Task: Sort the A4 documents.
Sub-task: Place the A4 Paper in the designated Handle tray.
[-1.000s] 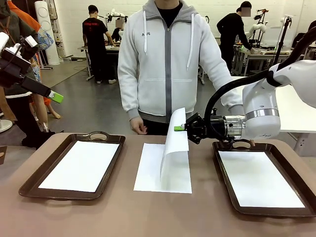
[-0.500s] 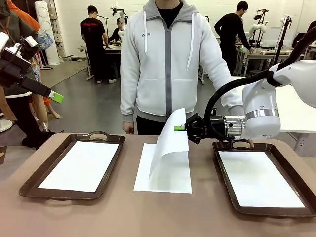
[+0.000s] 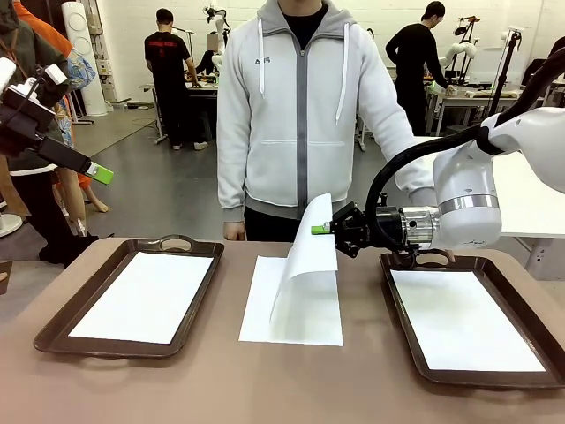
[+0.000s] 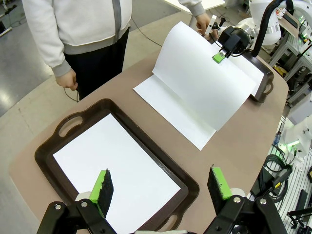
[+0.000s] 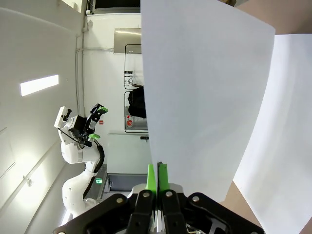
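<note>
I keep the right gripper point(image 3: 323, 229) pinched on the top A4 document's point(image 3: 305, 265) right edge, lifting it off the flat paper point(image 3: 260, 309) between the trays point(image 3: 203, 291) for sorting, while the left gripper point(image 4: 161, 184) hangs spread open, holding nothing.

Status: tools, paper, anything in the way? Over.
Right tool shut on lifted sheet, bottom edge on centre sheet. Left tool open over left tray. Nothing blocking right tray.

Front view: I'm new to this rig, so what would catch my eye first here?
The right gripper, its fingers shut on the edge of a lifted sheet, holds it curled above the flat paper in the middle. Two brown trays flank it, the left tray and the right tray. A person in a grey hoodie stands across the table.
</note>
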`<state>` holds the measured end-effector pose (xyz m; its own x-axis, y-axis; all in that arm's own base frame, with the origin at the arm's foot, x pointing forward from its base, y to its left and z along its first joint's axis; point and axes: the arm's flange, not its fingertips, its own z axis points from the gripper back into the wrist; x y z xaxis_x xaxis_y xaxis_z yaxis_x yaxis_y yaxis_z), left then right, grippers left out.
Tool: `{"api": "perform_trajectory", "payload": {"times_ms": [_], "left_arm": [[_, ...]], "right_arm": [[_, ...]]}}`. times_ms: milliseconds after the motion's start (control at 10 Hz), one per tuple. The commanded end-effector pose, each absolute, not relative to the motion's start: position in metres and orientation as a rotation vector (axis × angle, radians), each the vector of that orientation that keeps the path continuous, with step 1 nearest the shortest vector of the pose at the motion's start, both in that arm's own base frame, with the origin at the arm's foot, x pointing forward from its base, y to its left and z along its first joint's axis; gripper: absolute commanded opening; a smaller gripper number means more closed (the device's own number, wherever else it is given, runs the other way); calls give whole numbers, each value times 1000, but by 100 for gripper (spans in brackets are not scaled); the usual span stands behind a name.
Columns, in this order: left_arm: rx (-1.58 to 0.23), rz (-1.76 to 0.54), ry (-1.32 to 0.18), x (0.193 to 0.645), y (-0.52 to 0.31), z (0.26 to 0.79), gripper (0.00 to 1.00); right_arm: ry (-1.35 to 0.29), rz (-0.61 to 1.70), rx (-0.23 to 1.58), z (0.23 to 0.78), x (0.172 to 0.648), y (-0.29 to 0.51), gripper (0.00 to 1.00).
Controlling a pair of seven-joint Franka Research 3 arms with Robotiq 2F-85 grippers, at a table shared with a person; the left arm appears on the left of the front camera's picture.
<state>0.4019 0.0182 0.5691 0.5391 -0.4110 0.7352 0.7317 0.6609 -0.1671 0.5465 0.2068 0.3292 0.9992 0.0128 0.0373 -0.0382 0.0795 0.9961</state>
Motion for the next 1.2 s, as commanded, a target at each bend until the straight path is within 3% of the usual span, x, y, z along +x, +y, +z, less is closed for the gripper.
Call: {"api": "perform_trajectory", "payload": {"times_ms": [0, 200, 500, 1100], "left_arm": [[-490, -710, -724, 402, 17, 568, 100], [-490, -710, -724, 402, 17, 568, 100], [-490, -710, -724, 402, 17, 568, 100], [-490, -710, -724, 402, 17, 568, 100]], "right_arm": [[-21, 38, 1491, 329, 547, 207, 1], [-152, 81, 1467, 353, 506, 155, 1], [-210, 8, 1343, 386, 469, 84, 1], [137, 39, 1301, 412, 484, -12, 1]]}}
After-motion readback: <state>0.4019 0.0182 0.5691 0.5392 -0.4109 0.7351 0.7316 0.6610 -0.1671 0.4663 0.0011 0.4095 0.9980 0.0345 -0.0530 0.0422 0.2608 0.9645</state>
